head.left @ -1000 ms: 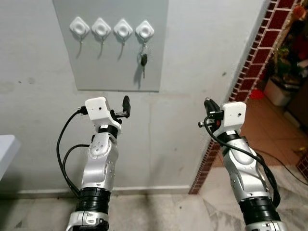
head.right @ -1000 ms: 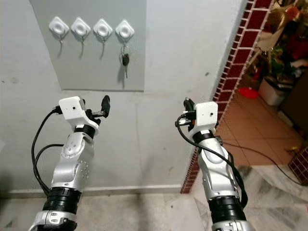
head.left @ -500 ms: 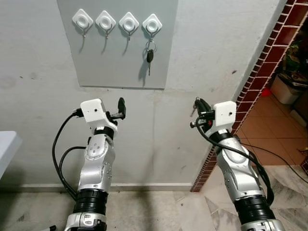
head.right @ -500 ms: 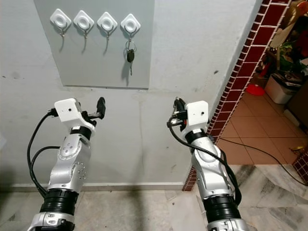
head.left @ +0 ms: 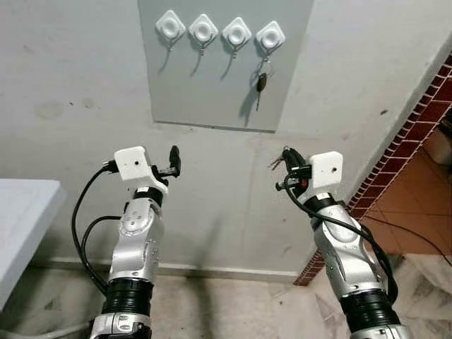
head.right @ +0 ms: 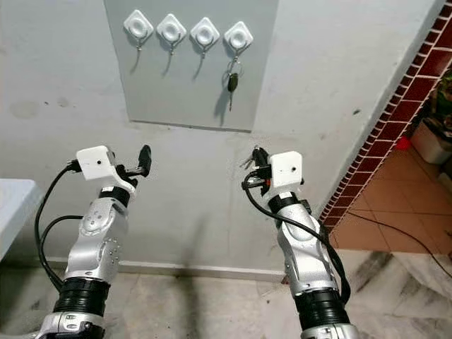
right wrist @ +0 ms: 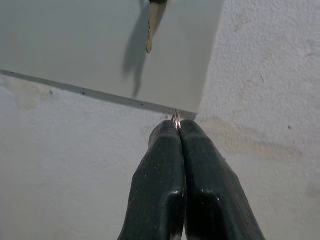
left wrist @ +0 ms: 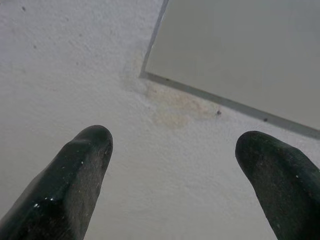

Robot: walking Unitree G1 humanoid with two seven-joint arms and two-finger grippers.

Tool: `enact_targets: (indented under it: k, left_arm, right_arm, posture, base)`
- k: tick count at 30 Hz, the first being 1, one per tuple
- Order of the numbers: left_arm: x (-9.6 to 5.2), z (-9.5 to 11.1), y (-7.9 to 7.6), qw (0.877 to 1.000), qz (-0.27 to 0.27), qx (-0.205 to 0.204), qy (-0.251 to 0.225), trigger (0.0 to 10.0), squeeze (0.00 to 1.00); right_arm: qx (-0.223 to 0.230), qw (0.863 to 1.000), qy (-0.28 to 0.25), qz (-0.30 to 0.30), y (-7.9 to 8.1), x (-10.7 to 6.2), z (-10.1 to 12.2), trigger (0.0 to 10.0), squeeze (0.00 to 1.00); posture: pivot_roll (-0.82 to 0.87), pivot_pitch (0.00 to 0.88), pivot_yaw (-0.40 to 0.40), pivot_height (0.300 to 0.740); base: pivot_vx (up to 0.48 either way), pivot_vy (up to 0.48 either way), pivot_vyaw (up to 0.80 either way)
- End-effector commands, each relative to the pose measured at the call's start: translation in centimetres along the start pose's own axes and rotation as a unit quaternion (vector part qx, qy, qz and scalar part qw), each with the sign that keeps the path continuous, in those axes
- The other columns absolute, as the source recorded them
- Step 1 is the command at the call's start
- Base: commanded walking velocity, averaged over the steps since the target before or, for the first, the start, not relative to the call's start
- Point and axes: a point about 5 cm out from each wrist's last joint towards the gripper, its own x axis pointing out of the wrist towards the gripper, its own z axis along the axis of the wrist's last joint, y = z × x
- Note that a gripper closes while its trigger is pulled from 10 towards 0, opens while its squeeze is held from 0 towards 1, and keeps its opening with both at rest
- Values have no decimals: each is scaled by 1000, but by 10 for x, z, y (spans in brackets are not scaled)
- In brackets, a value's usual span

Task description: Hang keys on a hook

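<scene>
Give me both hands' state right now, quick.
Left hand: open, holding nothing, facing the wall.
Right hand: closed, pinching a thin metal key ring at its tips.

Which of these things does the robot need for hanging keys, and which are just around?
Job: key ring pinched in right gripper; four white hooks on grey panel.
Just around: key already hanging; open left gripper; brick pillar; white table.

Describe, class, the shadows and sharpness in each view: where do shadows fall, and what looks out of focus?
Left eye view: sharp; the hanging key and hooks cast soft shadows down-left on the grey panel. Right wrist view: the shut right gripper is crisp, the key's shadow blurred. Left wrist view: the open left gripper's fingers look soft.
</scene>
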Motion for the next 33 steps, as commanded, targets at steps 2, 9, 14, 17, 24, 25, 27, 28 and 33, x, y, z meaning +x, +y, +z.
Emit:
enact_targets:
  k: [2, 9, 14, 17, 24, 25, 27, 28, 33]
  left_arm:
    - [1, 1, -4, 1000, -8, 6, 2, 10000, 0]
    - [1, 1, -5, 1000, -7, 17, 5, 10000, 0]
    - [2, 2, -6, 1000, -10, 21, 4, 10000, 0]
    - [2, 1, -6, 999, -10, 31, 8, 10000, 0]
    - [2, 1, -8, 999, -22, 43, 9, 10000, 0]
    - [2, 1, -9, 999, -24, 44, 12, 10000, 0]
    - [2, 1, -11, 999, -30, 41, 10, 10000, 0]
    - [2, 1, -12, 999, -30, 37, 10, 10000, 0]
    - [3, 0, -11, 999, -22, 26, 15, 10000, 0]
  right_arm:
    - [-3, 1000, -14, -7, -3, 1, 8, 10000, 0]
    - [-2, 1000, -14, -8, -3, 1, 8, 10000, 0]
    - [-1, 1000, -15, -9, -3, 1, 8, 10000, 0]
    - [-1, 1000, -15, -10, -3, 1, 8, 10000, 0]
    - [0, 1000, -15, -11, -3, 1, 8, 10000, 0]
    - [1, 1000, -16, -12, -3, 0, 8, 10000, 0]
    - [2, 1000, -16, -12, -2, 0, 9, 10000, 0]
    - [2, 1000, -17, -11, -1, 0, 9, 10000, 0]
    - [2, 1000, -17, -12, -1, -1, 8, 10000, 0]
  posture:
    - [13, 0, -60, 740]
    - [13, 0, -58, 740]
    - [13, 0, -57, 740]
    - [11, 0, -55, 740]
    - [7, 0, -52, 740]
    - [6, 0, -51, 740]
    - [4, 0, -49, 740]
    - [3, 0, -48, 740]
    - [0, 0, -44, 740]
  base:
    - [0, 330, 0]
    - [0, 44, 0]
    - [0, 0, 0]
    - [0, 0, 0]
    - [0, -184, 0]
    - [0, -480, 0]
    - [0, -448, 0]
    - [304, -368, 0]
    - [454, -58, 0]
